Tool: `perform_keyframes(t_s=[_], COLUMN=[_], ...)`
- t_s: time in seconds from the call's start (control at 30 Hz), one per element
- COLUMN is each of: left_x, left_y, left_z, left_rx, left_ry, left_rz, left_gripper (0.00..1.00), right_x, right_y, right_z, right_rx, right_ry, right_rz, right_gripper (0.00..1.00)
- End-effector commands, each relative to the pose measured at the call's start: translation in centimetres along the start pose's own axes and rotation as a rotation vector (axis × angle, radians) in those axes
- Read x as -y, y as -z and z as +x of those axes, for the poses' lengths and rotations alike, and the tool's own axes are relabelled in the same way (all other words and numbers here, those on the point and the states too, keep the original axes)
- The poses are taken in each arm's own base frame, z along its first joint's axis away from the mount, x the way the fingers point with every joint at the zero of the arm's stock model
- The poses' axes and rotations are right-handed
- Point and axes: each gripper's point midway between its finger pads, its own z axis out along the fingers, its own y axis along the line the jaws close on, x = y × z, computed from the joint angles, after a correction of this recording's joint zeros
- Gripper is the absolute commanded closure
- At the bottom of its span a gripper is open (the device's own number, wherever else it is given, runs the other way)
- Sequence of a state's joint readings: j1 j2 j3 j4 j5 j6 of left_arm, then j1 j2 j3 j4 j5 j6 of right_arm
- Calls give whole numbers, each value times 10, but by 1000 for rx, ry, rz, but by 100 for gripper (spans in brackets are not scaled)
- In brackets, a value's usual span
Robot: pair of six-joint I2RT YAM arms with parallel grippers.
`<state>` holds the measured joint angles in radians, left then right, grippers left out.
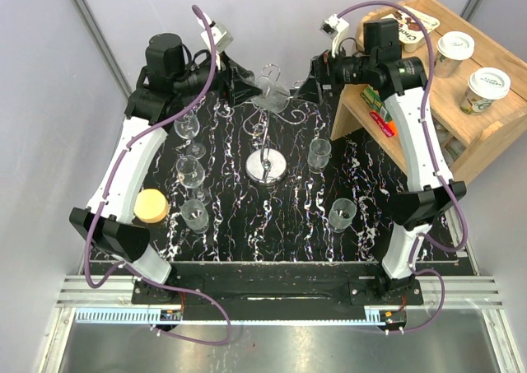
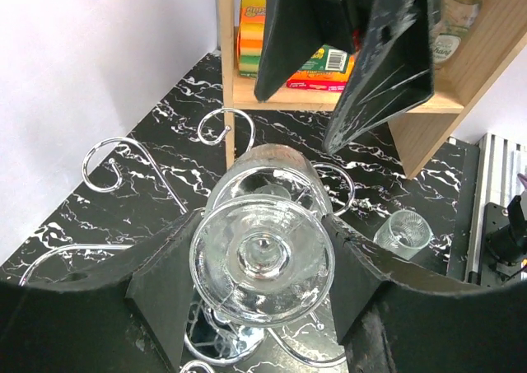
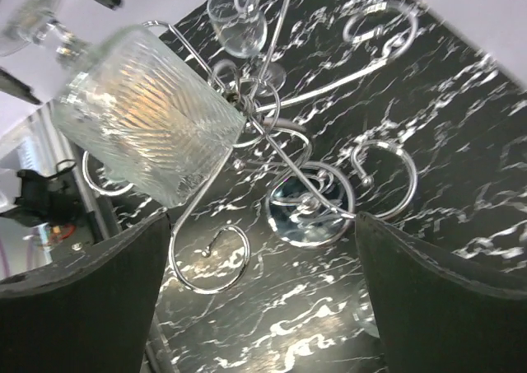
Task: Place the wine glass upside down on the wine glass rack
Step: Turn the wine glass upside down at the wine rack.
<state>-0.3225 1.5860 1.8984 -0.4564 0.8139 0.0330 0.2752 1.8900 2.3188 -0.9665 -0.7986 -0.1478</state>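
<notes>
Above the curled arms of the wine glass rack [image 1: 267,164], at the far middle of the tabletop [image 1: 280,221], the wine glass [image 3: 146,119] hangs in the air on a slant. Its foot points back toward the left arm [image 1: 132,155] and its ribbed bowl leans out over the chrome scrolls, neither upright nor fully turned over. The left jaws are closed on its foot end, one pad on each side of the round foot. The right jaws stand wide apart with nothing between them, just beside the bowl. To my eye the glass is light, stiff and brittle, and it looks slick against hard pads and polished wire. The thin stem seems the part most likely to snap under a sideways knock. The foot end looks like the right place to hold it, since that leaves the bowl free to swing down while the foot slides into a scroll. The rack is thin wire on a small disc, so I would expect it to rock if pushed. I cannot tell whether the pads pinch the foot's rim or the stem just behind it, or whether the bowl already touches a wire or only crosses in front of it. The right wrist view cuts off the foot at its corner. Clear glass over chrome and white-veined black is hard to read. Five spare glasses [image 1: 191,171] stand around the rack, and a wooden shelf [image 1: 461,134] is at the right.
</notes>
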Motion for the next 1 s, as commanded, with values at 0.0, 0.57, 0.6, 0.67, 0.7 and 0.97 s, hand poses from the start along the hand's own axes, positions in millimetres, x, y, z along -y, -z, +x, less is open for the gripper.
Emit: perform_keyframes(t_s=[0.0,0.57,0.6,0.67,0.7,0.97], left_x=[9,36,37,41,42,50], left_y=[4,-1,-1,0,0,-1], left_z=[-45,-69,-70,-72,-74,-80], left_rx=[108,136,138,141,145,162], left_ry=[-92,-59,-59,-56,-56,-25], left_rz=[29,105,108,123,126,176], left_gripper=[100,100,100,100,100,100], right_x=[-35,-72,-73,-75,-75,-73], right_y=[33,-13,-15,-17,-19,-28], right_z=[-35,-32,-31,-30,-29,-26], right_rx=[49,25,22,20,16,16], right_ry=[245,413,417,422,425,416], right_rz=[54,2,0,-9,-9,-13], right_gripper=[0,1,1,0,0,7])
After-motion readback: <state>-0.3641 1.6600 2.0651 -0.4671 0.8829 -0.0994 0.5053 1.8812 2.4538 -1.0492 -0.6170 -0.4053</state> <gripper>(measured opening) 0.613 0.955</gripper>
